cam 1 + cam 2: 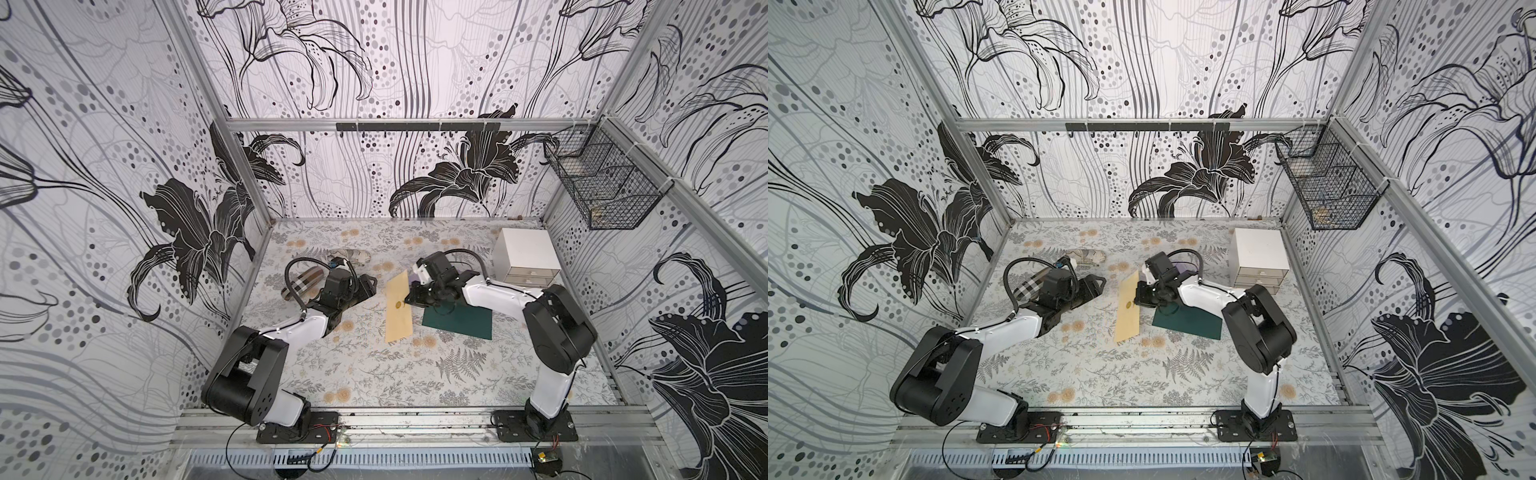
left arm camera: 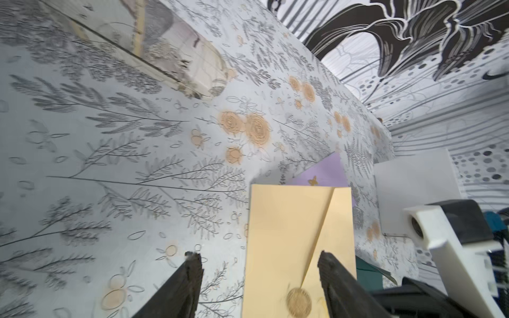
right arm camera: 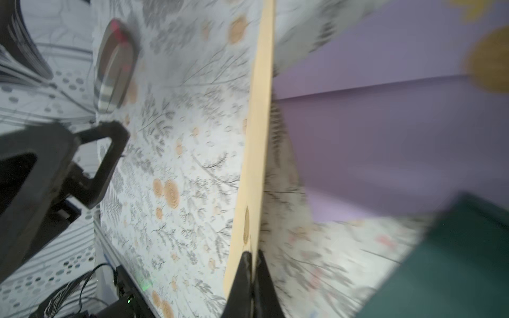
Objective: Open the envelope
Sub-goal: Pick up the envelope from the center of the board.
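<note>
At the left of the floral worktop (image 1: 374, 374) a checked case (image 1: 302, 282) lies just behind the left arm. The left gripper (image 1: 371, 286) hangs low over the worktop with its jaws well apart and nothing between them. In the left wrist view its two dark fingers (image 2: 192, 275) frame the near part of the envelope without touching it.

The cream envelope (image 1: 399, 318) is held up at a tilt over the middle of the worktop, between the two grippers. Its pointed flap is down, with a round gold seal (image 1: 398, 305) at the tip.

The right gripper (image 1: 409, 298) has its jaws pressed together. Its tips are at the envelope's right edge, just beside the seal. In the right wrist view the closed fingertips (image 3: 248, 264) pinch the cream edge.

Under the right arm lie a dark green sheet (image 1: 461, 324) and a lilac sheet (image 2: 325, 172). A white drawer unit (image 1: 525, 253) stands in the far right corner
</note>
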`<state>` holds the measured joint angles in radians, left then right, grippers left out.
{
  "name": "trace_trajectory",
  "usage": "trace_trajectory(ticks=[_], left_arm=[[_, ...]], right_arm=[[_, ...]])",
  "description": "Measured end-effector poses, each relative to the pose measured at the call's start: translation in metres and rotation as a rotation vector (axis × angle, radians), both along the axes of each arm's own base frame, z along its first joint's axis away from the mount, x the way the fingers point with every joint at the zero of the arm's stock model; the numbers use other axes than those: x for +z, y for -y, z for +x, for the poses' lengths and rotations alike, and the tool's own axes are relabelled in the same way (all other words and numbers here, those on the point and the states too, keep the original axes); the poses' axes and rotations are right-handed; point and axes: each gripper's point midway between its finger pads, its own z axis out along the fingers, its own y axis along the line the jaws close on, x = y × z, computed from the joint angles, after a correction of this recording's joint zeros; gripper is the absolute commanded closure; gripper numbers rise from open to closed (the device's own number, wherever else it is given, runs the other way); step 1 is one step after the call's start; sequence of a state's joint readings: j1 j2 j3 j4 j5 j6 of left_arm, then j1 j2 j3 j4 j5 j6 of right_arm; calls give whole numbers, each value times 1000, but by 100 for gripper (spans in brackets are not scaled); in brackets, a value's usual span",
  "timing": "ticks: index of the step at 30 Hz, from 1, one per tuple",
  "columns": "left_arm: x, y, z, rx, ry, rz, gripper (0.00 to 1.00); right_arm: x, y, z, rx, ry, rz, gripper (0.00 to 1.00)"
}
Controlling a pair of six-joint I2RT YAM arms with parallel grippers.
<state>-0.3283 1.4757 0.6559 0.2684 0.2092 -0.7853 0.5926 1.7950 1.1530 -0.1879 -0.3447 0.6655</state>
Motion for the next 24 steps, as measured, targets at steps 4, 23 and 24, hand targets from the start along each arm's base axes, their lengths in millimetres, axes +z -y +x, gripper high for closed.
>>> trace_trajectory(ticks=[4,23,24], left_arm=[[3,22,1,-106,26,-75,29],[-13,80,0,-377,-29,-310,30],[-13,81,0,-384,-30,-319,30]], right_arm=[[10,47,12,-112,27,-15,100],[47,40,20,-132,117,247,100],[51,38,21,-129,121,263,100]])
